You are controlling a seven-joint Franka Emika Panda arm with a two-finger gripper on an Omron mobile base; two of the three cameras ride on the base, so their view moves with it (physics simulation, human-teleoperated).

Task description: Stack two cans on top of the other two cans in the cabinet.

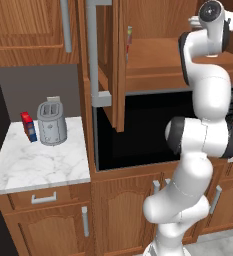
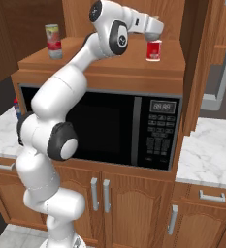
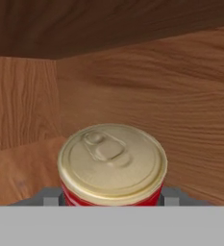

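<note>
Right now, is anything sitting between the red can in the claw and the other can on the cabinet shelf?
Nothing visible. The claw grips the red can from the side, and the bare wooden shelf runs clear to the other can at the far end.

The open brown wooden wall cabinet (image 2: 134,72) sits directly above the black built-in microwave (image 2: 104,128). On its shelf a red can with a gold lid (image 2: 153,50) stands to the right, with the pincer (image 2: 153,35) closed on its sides, and a red-and-yellow labelled can (image 2: 53,41) stands well apart at the left. On the white marble table (image 1: 38,160) left of the microwave, a grey metal toaster (image 1: 51,124) stands just beside a small red-and-blue box (image 1: 29,126).
</note>
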